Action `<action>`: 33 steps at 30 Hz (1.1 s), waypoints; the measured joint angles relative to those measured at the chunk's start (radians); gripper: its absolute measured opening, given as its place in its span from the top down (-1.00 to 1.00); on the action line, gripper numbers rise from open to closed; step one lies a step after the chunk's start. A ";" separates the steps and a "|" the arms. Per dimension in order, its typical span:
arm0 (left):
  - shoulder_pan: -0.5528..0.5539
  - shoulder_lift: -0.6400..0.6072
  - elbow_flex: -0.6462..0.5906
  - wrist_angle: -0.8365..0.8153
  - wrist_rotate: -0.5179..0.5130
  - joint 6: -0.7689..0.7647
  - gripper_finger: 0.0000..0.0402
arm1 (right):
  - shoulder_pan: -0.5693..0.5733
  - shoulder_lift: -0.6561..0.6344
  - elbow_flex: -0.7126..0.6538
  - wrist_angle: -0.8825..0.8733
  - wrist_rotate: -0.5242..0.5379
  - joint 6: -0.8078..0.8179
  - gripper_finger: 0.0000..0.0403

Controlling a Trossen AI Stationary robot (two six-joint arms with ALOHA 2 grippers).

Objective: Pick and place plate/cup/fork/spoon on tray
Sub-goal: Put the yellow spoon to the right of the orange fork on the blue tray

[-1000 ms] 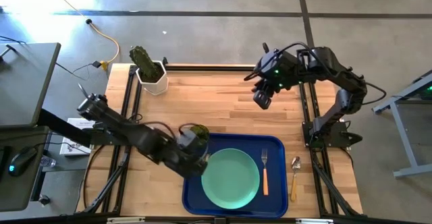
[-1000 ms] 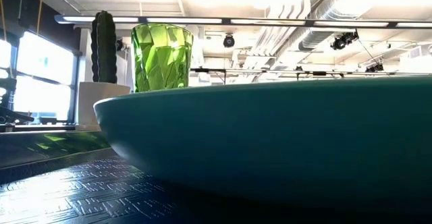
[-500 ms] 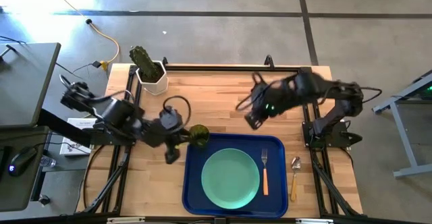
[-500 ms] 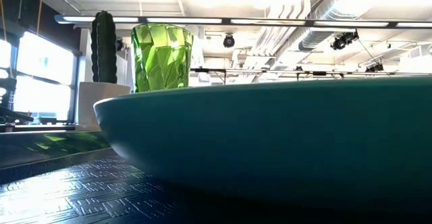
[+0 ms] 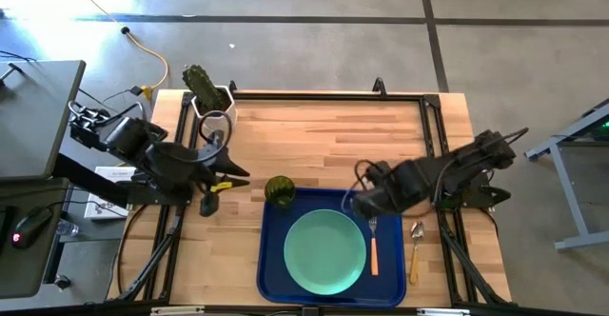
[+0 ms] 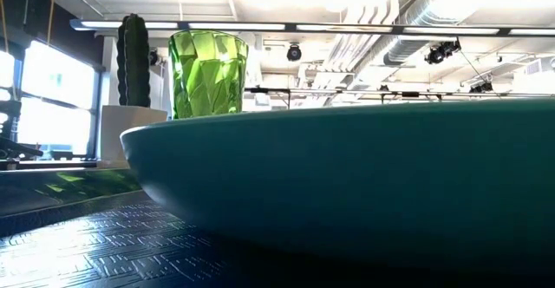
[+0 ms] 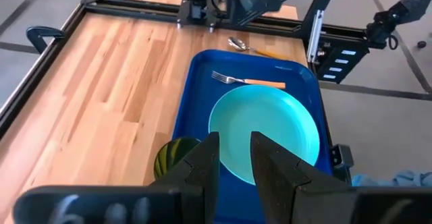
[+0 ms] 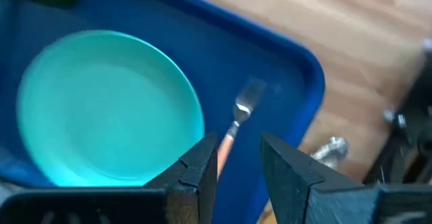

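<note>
My right gripper [image 5: 364, 205] hangs over the tray's [image 5: 276, 268] far right corner, fingers [image 8: 197, 173] spread with a clear gap and nothing between them. Just past them lies the fork [image 8: 237, 118], flat on the tray, tines pointing away, beside the plate [image 8: 108, 106]. The plate sits in the middle of the tray. The spoon [image 5: 415, 249] lies off the tray on the counter [image 5: 314, 149], just beside its right rim. The cup [image 5: 279, 190] stands upright at the tray's far left corner; I can't tell whether it's on the tray. My left gripper [image 5: 221, 170] is over the counter near the potted cactus [image 5: 205, 92], fingers [image 7: 202, 166] parted and empty, well apart from the cup.
</note>
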 joint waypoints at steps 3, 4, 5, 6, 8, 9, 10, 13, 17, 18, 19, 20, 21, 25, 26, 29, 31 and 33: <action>0.000 -0.011 0.000 -0.012 0.000 0.000 0.63 | 0.046 0.000 -0.054 0.000 -0.027 0.098 0.49; 0.000 -0.011 0.000 -0.013 0.000 0.000 0.63 | 0.060 0.000 -0.070 0.000 -0.032 0.129 0.49; 0.000 -0.012 0.000 -0.013 -0.001 0.001 0.63 | 0.075 0.000 -0.087 0.000 -0.037 0.155 0.49; 0.000 -0.012 0.000 -0.013 -0.001 0.004 0.63 | 0.089 0.000 -0.104 0.000 -0.039 0.181 0.49; 0.000 -0.011 0.000 -0.013 -0.001 0.009 0.63 | 0.117 0.000 -0.135 0.000 -0.048 0.239 0.49; 0.000 -0.010 0.000 -0.013 -0.001 0.009 0.63 | 0.129 0.000 -0.151 0.000 -0.059 0.269 0.49; 0.000 -0.009 0.000 -0.012 -0.001 0.009 0.63 | 0.141 0.000 -0.164 0.000 -0.078 0.303 0.49; 0.000 -0.008 0.000 -0.012 -0.001 0.010 0.63 | 0.174 0.000 -0.200 0.008 -0.140 0.394 0.49; 0.000 -0.008 0.000 -0.012 -0.002 0.006 0.63 | 0.214 0.001 -0.236 0.010 -0.259 0.489 0.49; 0.000 -0.008 0.000 -0.012 -0.002 0.000 0.63 | 0.225 0.001 -0.243 0.012 -0.283 0.500 0.49; 0.000 -0.008 0.000 -0.011 -0.002 -0.004 0.63 | 0.234 0.001 -0.248 0.011 -0.298 0.512 0.49; 0.000 -0.008 0.000 -0.011 -0.002 -0.008 0.63 | 0.247 0.001 -0.252 0.010 -0.302 0.526 0.49; 0.000 -0.008 0.000 -0.011 -0.003 -0.008 0.63 | 0.258 0.000 -0.257 0.012 -0.301 0.544 0.49; 0.000 -0.008 0.000 -0.011 -0.003 -0.008 0.63 | 0.298 0.000 -0.280 0.016 -0.299 0.601 0.49; 0.000 -0.008 0.000 -0.011 -0.003 -0.008 0.63 | 0.309 0.000 -0.286 0.019 -0.296 0.616 0.49; 0.000 -0.008 0.000 -0.011 -0.003 -0.009 0.63 | 0.339 0.000 -0.306 0.034 -0.292 0.649 0.49; 0.000 -0.008 0.000 -0.011 -0.003 -0.009 0.63 | 0.360 0.000 -0.319 0.051 -0.292 0.675 0.49; 0.000 -0.008 0.000 -0.011 -0.003 -0.009 0.63 | 0.381 0.000 -0.336 0.070 -0.292 0.698 0.49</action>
